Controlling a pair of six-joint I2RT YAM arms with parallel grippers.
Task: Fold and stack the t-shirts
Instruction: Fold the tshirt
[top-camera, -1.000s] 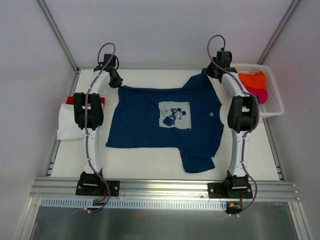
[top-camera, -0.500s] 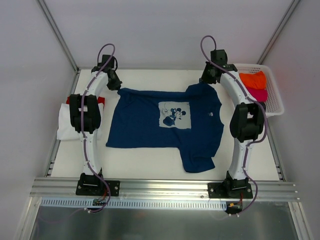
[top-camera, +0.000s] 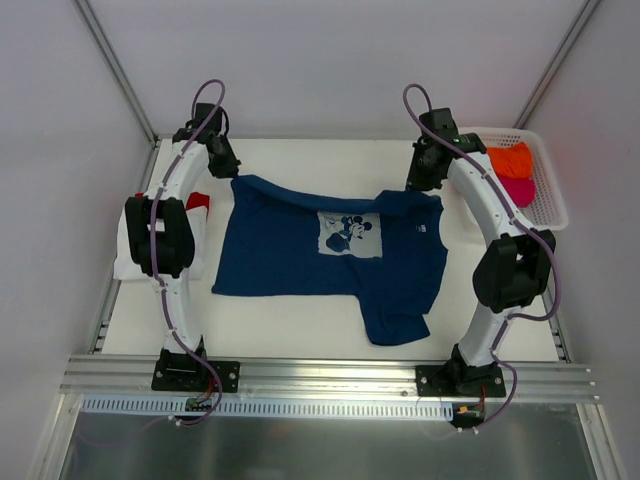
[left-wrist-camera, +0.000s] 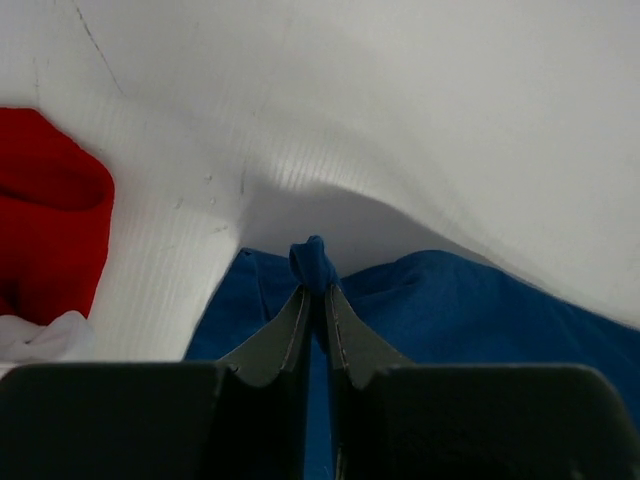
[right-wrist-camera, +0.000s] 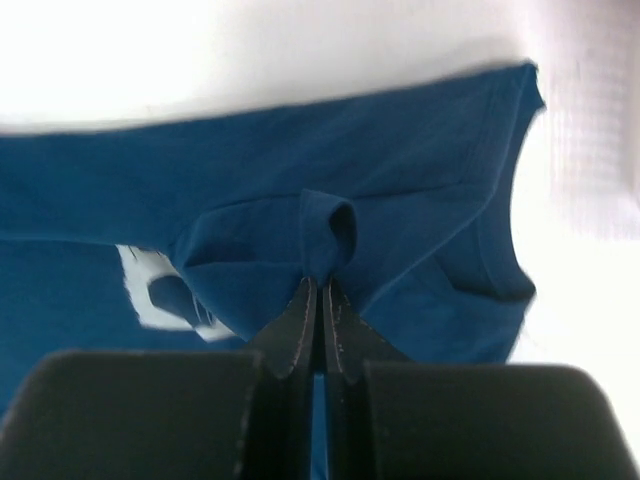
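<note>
Probably a robotics lab cell. Plain white panels enclose a white table, and two robot arms are bolted to an aluminium rail.

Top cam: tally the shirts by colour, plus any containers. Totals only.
navy tee: 1
white tee: 1
red tee: 1
orange tee: 1 (bunched, in the basket)
magenta tee: 1 (bunched, in the basket)
basket: 1
Total: 5 tees and 1 basket, 6 things

The navy t-shirt is soft matt cloth, the table smooth white board, the basket plastic mesh.
</note>
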